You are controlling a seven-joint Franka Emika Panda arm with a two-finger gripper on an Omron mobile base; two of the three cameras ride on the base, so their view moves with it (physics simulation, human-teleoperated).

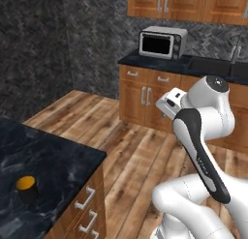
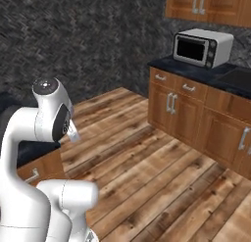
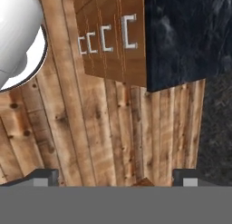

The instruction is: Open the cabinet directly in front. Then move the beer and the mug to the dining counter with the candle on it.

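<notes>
The mug (image 1: 27, 188) stands upright on the dining counter (image 1: 58, 160), mouth up with its yellow-orange inside showing, near the lower left of the left base view; its handle direction is hard to make out. The counter's black top runs lengthwise away from the drawer fronts (image 3: 108, 37). The gripper (image 3: 115, 177) hangs wide open and empty over the wood floor (image 3: 104, 128), its fingertips (image 3: 45, 177) well apart.

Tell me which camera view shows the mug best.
The left base view: the mug stands upright on the dining counter, its black wall and yellow-orange inside plain to see. The hand view takes in a corner of that black top and its drawers, no mug. The right base view looks toward the microwave.
</notes>
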